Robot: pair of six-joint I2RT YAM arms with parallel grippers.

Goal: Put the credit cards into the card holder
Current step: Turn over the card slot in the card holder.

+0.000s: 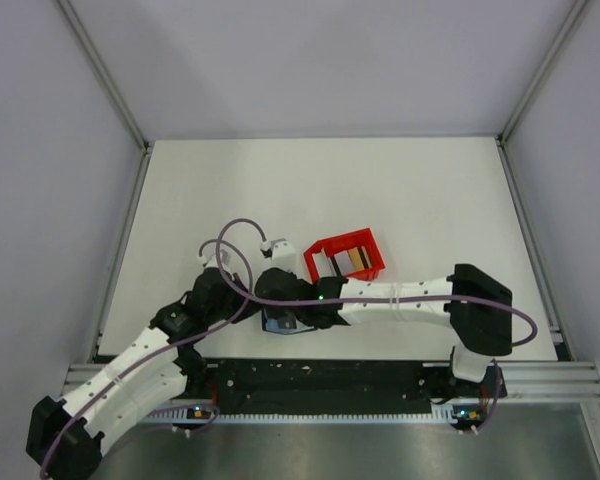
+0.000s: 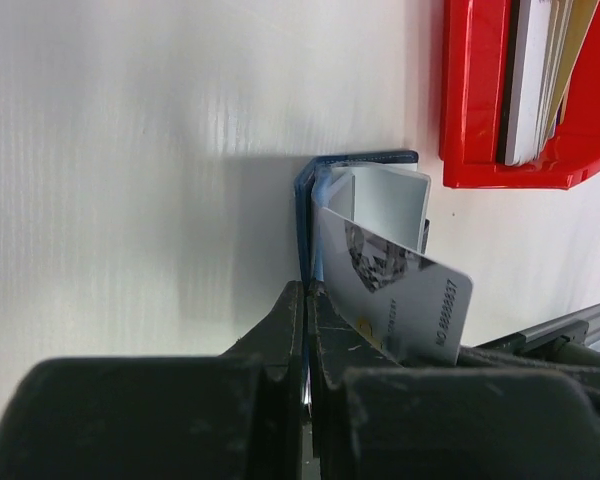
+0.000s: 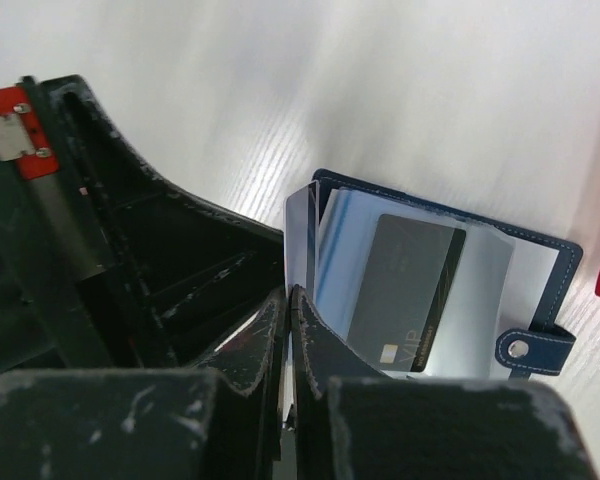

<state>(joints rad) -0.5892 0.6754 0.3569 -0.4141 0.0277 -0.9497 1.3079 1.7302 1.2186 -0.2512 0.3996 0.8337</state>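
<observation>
The navy card holder [image 3: 450,300] is held open over the white table near the arms' bases, and is also seen from above [image 1: 278,322]. A dark credit card [image 3: 405,290] sits in one of its clear pockets. My left gripper [image 2: 308,295] is shut on the holder's blue edge [image 2: 302,215]. My right gripper [image 3: 290,295] is shut on a white credit card [image 2: 405,295] with a chip and a grey pattern. That card stands tilted with its top end in the holder's pocket leaves. More credit cards [image 2: 535,70], white and tan, stand on edge in the red bin [image 2: 475,110].
The red bin [image 1: 345,258] stands just beyond and right of the holder. Both arms meet over the holder at the table's near edge. The holder's snap tab [image 3: 525,348] sticks out on its far side. Grey walls enclose the table.
</observation>
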